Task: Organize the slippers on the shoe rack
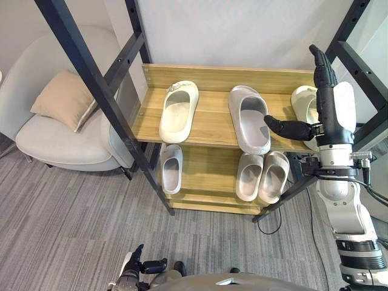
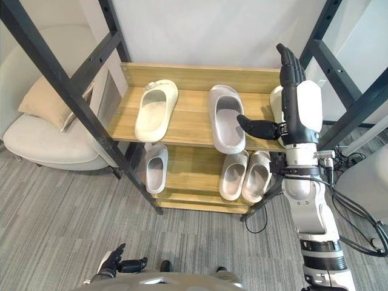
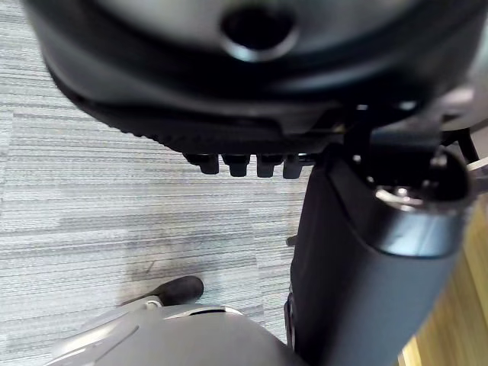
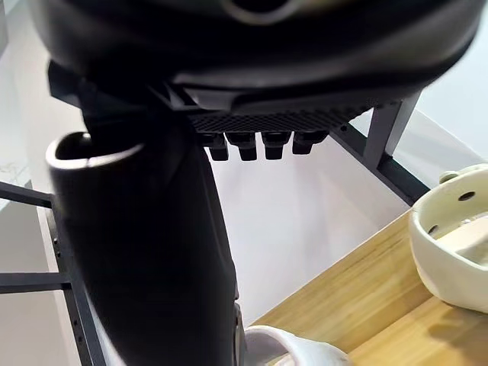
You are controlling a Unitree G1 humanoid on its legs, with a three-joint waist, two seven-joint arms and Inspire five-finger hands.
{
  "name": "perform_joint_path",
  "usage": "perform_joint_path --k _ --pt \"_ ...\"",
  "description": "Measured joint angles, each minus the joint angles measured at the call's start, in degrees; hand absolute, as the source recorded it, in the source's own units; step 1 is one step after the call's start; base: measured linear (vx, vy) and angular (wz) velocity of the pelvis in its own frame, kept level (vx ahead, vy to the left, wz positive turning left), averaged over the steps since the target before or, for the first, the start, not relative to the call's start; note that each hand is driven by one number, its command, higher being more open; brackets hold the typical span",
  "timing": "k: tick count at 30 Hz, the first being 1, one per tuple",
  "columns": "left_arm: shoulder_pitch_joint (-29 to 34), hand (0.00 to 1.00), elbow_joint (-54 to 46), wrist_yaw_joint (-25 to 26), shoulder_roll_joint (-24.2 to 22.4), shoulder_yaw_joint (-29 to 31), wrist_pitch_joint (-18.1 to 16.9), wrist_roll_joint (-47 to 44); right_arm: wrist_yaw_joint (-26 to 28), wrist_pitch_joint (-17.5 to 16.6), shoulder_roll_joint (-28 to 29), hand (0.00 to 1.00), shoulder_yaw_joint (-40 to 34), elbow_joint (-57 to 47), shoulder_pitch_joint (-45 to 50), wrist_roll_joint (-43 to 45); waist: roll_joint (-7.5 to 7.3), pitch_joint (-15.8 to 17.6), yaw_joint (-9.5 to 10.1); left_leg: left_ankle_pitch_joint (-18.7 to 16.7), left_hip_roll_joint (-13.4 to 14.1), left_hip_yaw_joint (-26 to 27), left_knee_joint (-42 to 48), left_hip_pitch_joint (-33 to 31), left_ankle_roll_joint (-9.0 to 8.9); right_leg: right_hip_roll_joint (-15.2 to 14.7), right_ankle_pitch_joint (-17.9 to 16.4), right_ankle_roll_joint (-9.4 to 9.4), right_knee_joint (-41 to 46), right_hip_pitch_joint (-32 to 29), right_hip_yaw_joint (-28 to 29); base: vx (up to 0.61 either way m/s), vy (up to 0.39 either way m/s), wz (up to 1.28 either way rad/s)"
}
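Slippers: we are counting six on the shoe rack (image 1: pixel 212 121). On the upper shelf a cream slipper (image 1: pixel 179 111) is lying at the left and a grey slipper (image 1: pixel 250 124) in the middle. A second cream slipper (image 1: pixel 303 102) is lying at the right end, partly hidden behind the right hand. On the lower shelf a lone slipper (image 1: pixel 171 168) is sitting at the left, and a matched pair (image 1: pixel 249 176) is sitting side by side at the right.
Right hand: the right hand (image 1: pixel 332 112) is standing upright in front of the upper shelf's right end, its fingers straight and spread away from the thumb, holding nothing. The thumb is reaching toward the grey slipper's near end, and we cannot tell whether it is touching.
Left hand: the left hand (image 1: pixel 134 262) is hanging low over the carpet, fingers relaxed and empty.
Handling: we are judging these to be light moulded foam slides, springy rather than fragile and smooth enough to slip on wood. A pinch across the strap or a side wall is looking like the soundest hold.
Surface: the wooden shelves are looking flat and smooth with a raised back board, so we are judging that nudging could serve as well as lifting.
Room: black frame bars (image 1: pixel 97 85) are crossing the rack's left side and flanking its right, narrowing the approach. An armchair (image 1: pixel 60 142) with a cushion (image 1: pixel 63 100) is standing beside the rack on grey carpet (image 1: pixel 73 218).
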Motion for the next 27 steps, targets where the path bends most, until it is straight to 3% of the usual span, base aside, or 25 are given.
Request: perform_joint_path --k 15,27 --pt "0.00 1.00 -0.01 -0.08 0.06 0.00 0.15 -0.14 0.32 0.59 -0.57 1.00 1.35 3.74 -0.28 0.04 -0.16 -0.02 0.20 0.17 -0.28 -0.92 0.00 -0.60 0.27 -0.15 0.11 0.17 -0.29 0.01 -0.81 0.00 0.000 0.02" --pt "0.00 1.00 -0.04 -0.28 0.34 0.01 0.15 -0.29 1.08 0.58 -1.83 1.00 4.29 9.45 -5.65 0.15 -0.67 0.16 0.31 0.33 -0.56 -1.27 -0.10 -0.98 0.51 -0.34 0.36 0.41 -0.62 -0.07 -1.13 0.00 -0.001 0.01"
